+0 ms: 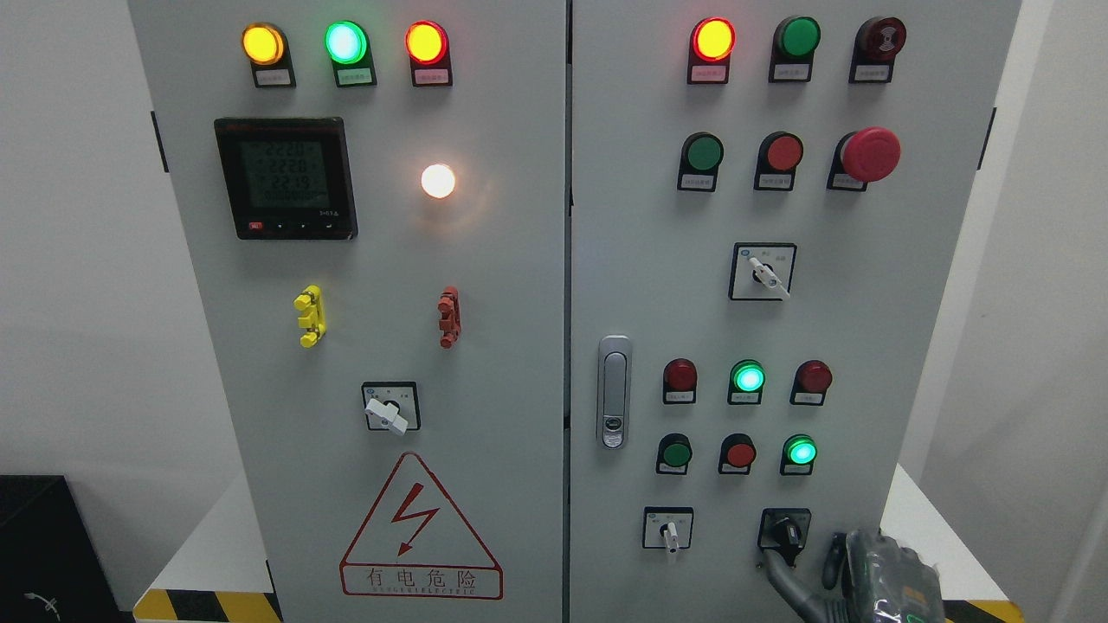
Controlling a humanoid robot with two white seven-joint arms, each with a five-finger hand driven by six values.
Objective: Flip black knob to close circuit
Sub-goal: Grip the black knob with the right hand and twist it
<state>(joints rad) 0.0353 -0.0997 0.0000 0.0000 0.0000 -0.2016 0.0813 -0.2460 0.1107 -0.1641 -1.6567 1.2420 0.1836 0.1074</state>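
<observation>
The black knob [785, 529] sits on a black square plate at the lower right of the grey cabinet's right door [866, 346], with its handle pointing down and slightly right. My right hand [802, 554], wrapped in clear film, comes up from the bottom right corner. One long finger [779, 578] reaches up to the left, its tip just beneath the knob's plate, and another finger [834, 554] stands up to the right of the knob. The fingers are spread and hold nothing. The left arm does not show.
A white selector switch [667, 529] is left of the knob, and lit green lamps [801, 451] and dark buttons are above it. A metal door handle [614, 391] is at the seam. A red mushroom button [870, 154] sticks out at the upper right. Yellow-black striping [208, 606] marks the base.
</observation>
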